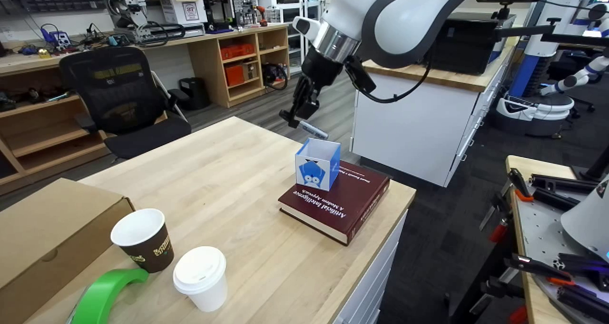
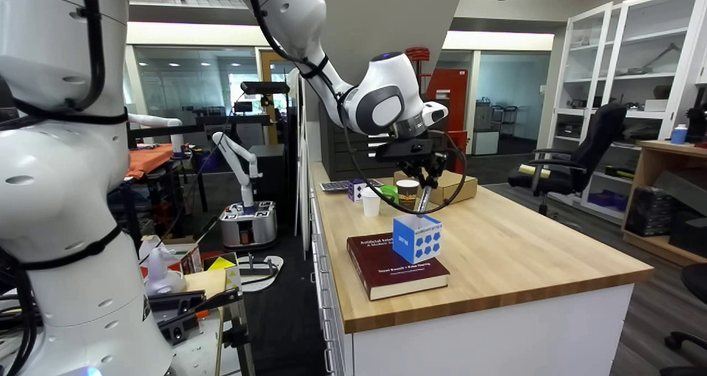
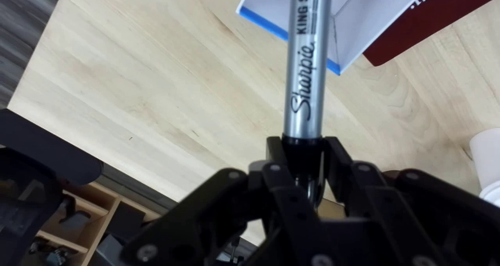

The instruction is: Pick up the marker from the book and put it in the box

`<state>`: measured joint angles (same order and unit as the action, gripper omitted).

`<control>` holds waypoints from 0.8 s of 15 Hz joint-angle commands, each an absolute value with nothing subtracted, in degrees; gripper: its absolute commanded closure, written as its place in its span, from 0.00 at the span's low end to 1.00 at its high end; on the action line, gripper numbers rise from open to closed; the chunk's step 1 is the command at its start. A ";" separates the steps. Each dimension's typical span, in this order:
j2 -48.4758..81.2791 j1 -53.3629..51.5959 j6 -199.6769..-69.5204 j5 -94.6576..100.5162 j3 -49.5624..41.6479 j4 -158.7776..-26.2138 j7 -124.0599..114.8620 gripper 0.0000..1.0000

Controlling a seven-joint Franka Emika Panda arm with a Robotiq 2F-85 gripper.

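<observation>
My gripper is shut on the black end of a silver Sharpie marker (image 3: 306, 70). The gripper shows in the wrist view (image 3: 303, 145) and in both exterior views (image 1: 292, 118) (image 2: 425, 180). The marker (image 1: 313, 130) (image 2: 424, 200) is tilted, its free end pointing down at the box. That end is just above the rim of the small open blue-and-white box (image 1: 311, 172) (image 2: 417, 243). The box stands on the maroon book (image 1: 328, 212) (image 2: 384, 263), its white inside (image 3: 369, 22) showing in the wrist view. Only a corner of the book (image 3: 422, 37) shows there.
A white lidded cup (image 1: 201, 279), a dark paper cup (image 1: 145, 238), a green object (image 1: 107, 293) and a large brown cardboard box (image 1: 52, 238) stand on the wooden table (image 1: 228, 186). A cable (image 2: 364, 185) loops beside the gripper. A black chair (image 1: 126, 91) stands beyond the table.
</observation>
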<state>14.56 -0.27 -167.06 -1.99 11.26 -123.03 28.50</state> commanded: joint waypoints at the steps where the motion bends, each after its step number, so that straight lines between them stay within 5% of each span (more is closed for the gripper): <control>1: 11.35 3.71 -173.03 -8.58 15.16 -128.61 33.43 0.93; 12: 13.38 18.80 -184.63 -27.20 34.20 -133.06 45.61 0.93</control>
